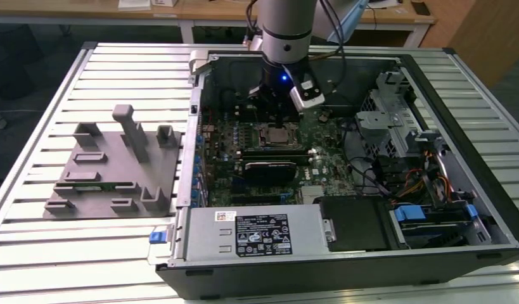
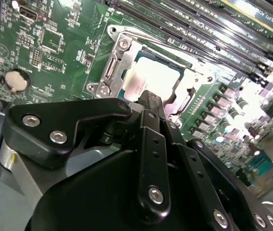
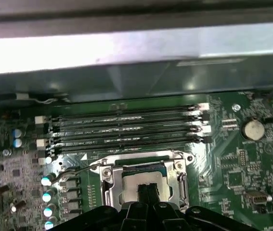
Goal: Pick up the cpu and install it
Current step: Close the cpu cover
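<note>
Heads up: your arm (image 1: 284,28) hangs straight down into the open computer case (image 1: 344,269), which lies on the slatted surface (image 1: 39,253) toward its edge on the exterior view's right. The cpu (image 2: 151,79) sits flat in the socket frame (image 2: 111,67) on the motherboard (image 2: 45,53), right beside the row of memory slots (image 3: 126,126). Your jaws are together with nothing pinched between them. Their tips are right over the cpu's silver lid in both wrist views, but I can't tell if they touch it. The grey fixture block (image 1: 102,180) sits near the surface's opposite edge, apart from the case.
</note>
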